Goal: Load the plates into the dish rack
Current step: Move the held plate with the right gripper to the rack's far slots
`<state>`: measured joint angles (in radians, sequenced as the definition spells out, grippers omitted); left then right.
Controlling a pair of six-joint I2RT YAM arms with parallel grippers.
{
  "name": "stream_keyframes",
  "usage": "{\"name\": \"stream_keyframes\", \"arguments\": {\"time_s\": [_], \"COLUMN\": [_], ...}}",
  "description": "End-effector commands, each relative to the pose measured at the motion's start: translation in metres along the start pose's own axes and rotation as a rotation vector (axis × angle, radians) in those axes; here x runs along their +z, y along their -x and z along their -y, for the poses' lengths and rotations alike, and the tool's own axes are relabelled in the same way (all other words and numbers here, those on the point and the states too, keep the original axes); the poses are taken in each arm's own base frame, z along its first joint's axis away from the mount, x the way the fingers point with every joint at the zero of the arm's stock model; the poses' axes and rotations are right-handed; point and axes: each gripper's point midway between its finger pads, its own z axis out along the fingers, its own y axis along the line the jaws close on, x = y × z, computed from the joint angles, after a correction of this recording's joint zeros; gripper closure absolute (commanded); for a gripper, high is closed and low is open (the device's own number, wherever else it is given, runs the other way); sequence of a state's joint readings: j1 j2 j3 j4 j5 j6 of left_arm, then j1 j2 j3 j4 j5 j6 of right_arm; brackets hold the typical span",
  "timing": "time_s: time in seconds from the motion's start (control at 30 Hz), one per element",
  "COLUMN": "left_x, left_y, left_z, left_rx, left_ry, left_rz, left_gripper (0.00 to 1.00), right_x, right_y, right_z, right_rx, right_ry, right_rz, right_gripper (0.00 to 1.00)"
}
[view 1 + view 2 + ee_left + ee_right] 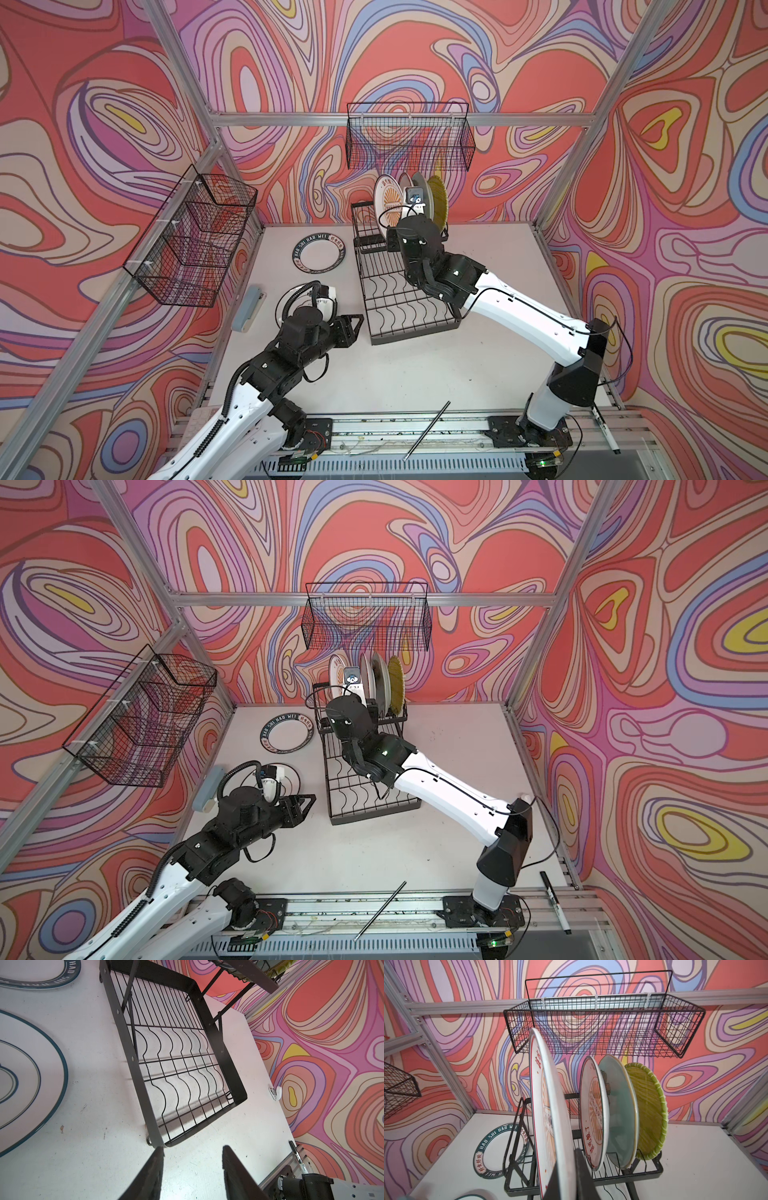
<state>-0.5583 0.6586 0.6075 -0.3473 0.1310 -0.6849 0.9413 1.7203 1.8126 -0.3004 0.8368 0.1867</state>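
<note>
White sunburst plate [548,1105] stands on edge in the dish rack's [643,1174] upper tier, pinched by the right end effector [566,1167]. Left end effector [193,1148] hangs spread and empty above the bench [83,1157].

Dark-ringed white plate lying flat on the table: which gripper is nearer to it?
Left. The left gripper hovers open just beside the dark-ringed white plate, at the near corner of the dish rack. The right gripper is up at the rack's upper tier, shut on a sunburst plate.
</note>
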Motion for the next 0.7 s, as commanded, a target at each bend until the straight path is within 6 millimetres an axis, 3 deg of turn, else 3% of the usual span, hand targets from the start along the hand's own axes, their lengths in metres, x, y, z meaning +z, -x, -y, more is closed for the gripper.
{"name": "stream_keyframes", "arguments": {"time_s": [0.0, 0.33, 0.67], "left_x": [-0.003, -0.006, -0.004], "left_y": [-0.005, -0.004, -0.001], "left_z": [-0.005, -0.008, -0.008], "left_rx": [-0.002, 0.007, 0.021], "left_ry": [0.022, 0.038, 0.052], "left_rz": [-0.009, -0.005, -0.01], "left_gripper": [0.51, 0.51, 0.51], "right_x": [0.001, 0.02, 0.038], "right_y": [0.015, 0.006, -0.004], "right_z": [0.006, 0.0, 0.011], "right_rx": [-0.015, -0.091, -0.105], "right_ry": [-0.062, -0.123, -0.143], "right_rz": [0.042, 0.042, 0.013], "right_gripper": [1.0, 1.0, 1.0]}}
